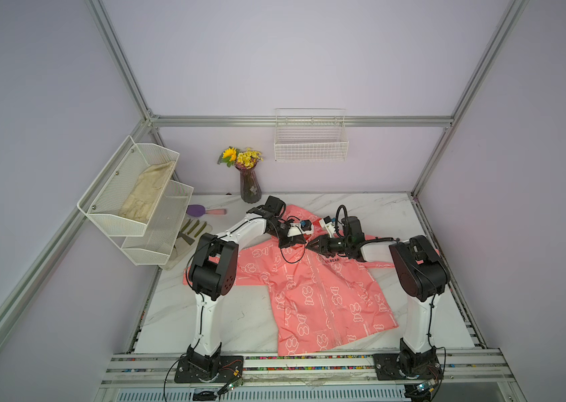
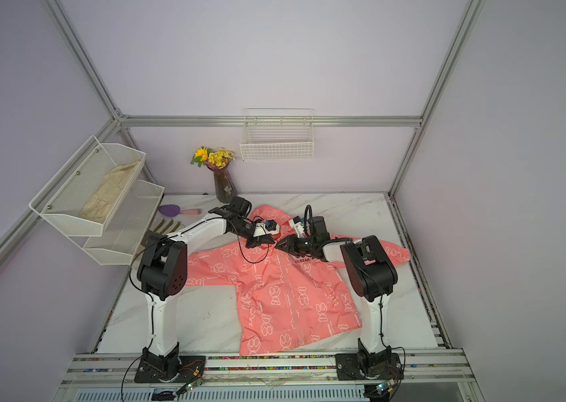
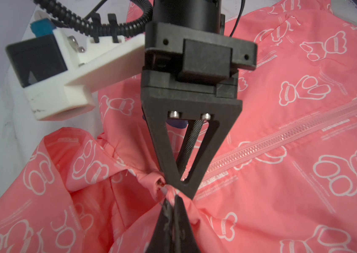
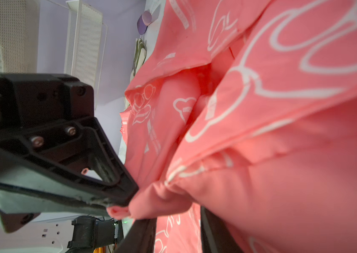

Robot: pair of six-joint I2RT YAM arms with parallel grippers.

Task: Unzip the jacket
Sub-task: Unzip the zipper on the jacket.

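The jacket (image 1: 319, 296) was laid flat, zipped, mid-way across the worktop (image 1: 239, 323). Its collar was pinched between the fully closed left jaws; the right jaws, just beside, were set part-open around collar fabric.

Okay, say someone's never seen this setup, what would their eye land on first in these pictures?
A coral-pink hooded jacket with white bear outlines, spread over the white marble tabletop, front zipper closed. Then the two black grippers meeting at its collar: the left gripper has its jaws shut on a pinch of fabric, the right gripper tip to tip with it.
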